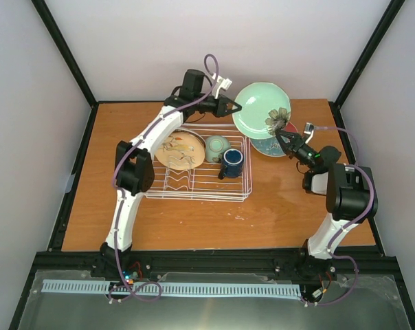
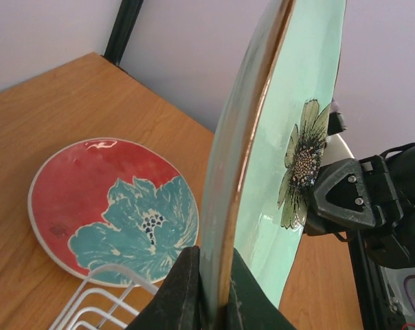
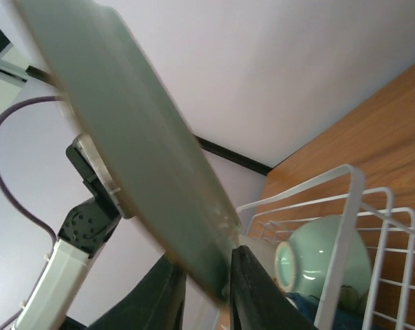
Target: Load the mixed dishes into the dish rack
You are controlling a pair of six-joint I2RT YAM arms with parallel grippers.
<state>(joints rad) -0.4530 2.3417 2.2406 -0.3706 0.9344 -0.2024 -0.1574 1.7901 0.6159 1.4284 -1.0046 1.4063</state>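
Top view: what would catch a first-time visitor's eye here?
A pale green flowered plate hangs in the air at the far side, the left gripper pinching one edge and the right gripper the other. Below it a red plate lies on the table beside the dish rack, which holds a cup, mug and cream plate.

Soft, even light fills the top view; walls are bright and shadows on the table [image 1: 194, 220] faint. The left wrist view is crisp on the teal plate [image 2: 290, 82], with a small white glare on the red plate [image 2: 91, 199]. In the right wrist view that teal plate, close to the lens, is blurred and shaded, while the pale-green cup [image 3: 324, 261] shows bright glints.
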